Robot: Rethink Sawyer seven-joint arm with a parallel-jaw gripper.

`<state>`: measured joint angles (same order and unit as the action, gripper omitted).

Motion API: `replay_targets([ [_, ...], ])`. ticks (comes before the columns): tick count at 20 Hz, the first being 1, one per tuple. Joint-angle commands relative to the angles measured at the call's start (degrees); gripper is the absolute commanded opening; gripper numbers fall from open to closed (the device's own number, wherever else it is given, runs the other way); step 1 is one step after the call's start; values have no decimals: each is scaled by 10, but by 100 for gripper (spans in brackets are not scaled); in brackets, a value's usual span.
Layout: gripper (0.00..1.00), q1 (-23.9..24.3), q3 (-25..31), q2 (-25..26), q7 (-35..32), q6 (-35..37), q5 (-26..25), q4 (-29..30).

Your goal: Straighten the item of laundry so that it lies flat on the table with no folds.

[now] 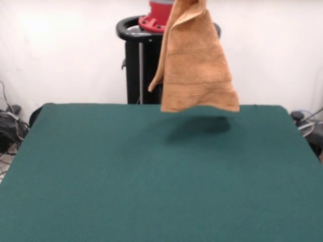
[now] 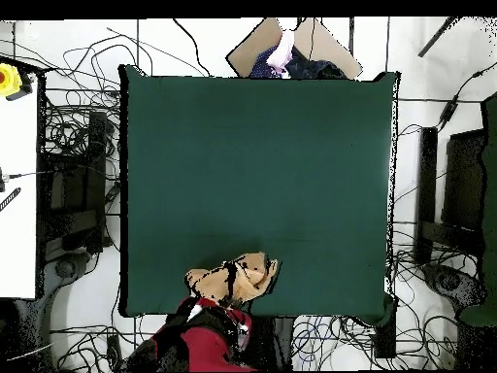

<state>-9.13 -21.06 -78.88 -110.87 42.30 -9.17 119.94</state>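
Towel (image 1: 196, 65), orange-tan terry cloth, hangs in the air above the table's (image 1: 151, 176) far edge, on the pedestal's side, its top running out of the front view at the upper border. It drapes in a narrow, gathered shape that widens toward its bottom hem, with a woven band stripe crossing it just above that hem. The hem hangs clear of the green felt, and a dark shadow lies on the table just below it. Behind the towel stands the black pedestal (image 1: 136, 60) with the red arm base (image 1: 159, 12) on top. In the overhead view the towel (image 2: 243, 277) appears as a bunched tan patch over the table's (image 2: 252, 175) edge nearest the robot, touching the red arm (image 2: 209, 340). The gripper is clenched on the towel.
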Motion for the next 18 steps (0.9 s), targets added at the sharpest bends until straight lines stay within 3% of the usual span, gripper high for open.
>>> replay_targets([
  [1, 0, 6, -8, -21, -103, -51, 40, 100],
  [9, 0, -31, -20, -29, -133, -34, 30, 96],
  [12, 0, -21, -14, -25, -117, -56, 43, 109],
  [15, 0, 11, 11, -8, -75, -126, 65, 139],
  [18, 0, 99, 79, 23, 8, -223, 98, 181],
])
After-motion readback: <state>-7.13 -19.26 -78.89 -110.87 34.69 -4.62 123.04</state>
